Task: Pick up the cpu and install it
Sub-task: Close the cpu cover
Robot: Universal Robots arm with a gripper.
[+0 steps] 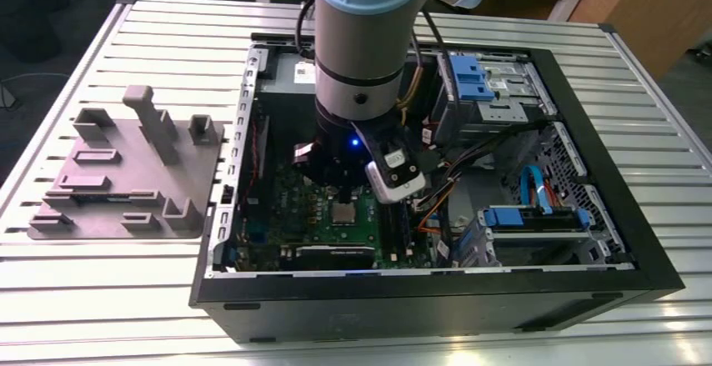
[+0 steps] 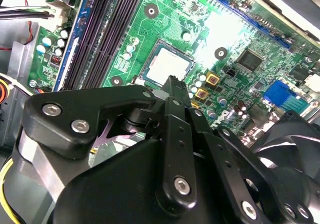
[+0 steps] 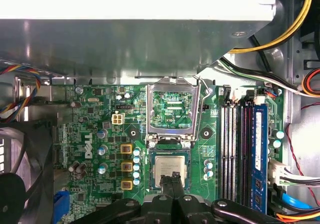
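Open computer case (image 1: 445, 308) lies on its side on a slatted metal table (image 1: 673, 333), with the green motherboard (image 3: 92, 115) facing up. The arm (image 1: 362, 41) reaches down into the case, over the board. The cpu (image 3: 169, 167) sits flat inside its socket, silver-grey top up and square to the socket frame. In the exterior view it shows as a pale square just below the arm's tool. The socket's retention frame (image 3: 172, 111) stands hinged open on the side of the socket toward the grey metal power-supply box (image 3: 135, 38). Gripper (image 3: 174, 176): the 2 jaws are pressed together with only a hairline seam between them, and nothing is held. In both wrist views their joined tip lies over the cpu's top, near 1 edge. Contact with the chip cannot be confirmed. Black memory slots (image 3: 232, 149) run alongside the socket, with 1 blue memory module just beyond them. A black fan (image 3: 20, 179) sits at the opposite side of the board from the slots. Outside the case, at the exterior view's left, a grey plastic tray (image 1: 133, 170) with upright posts rests on the table, well apart from the arm.
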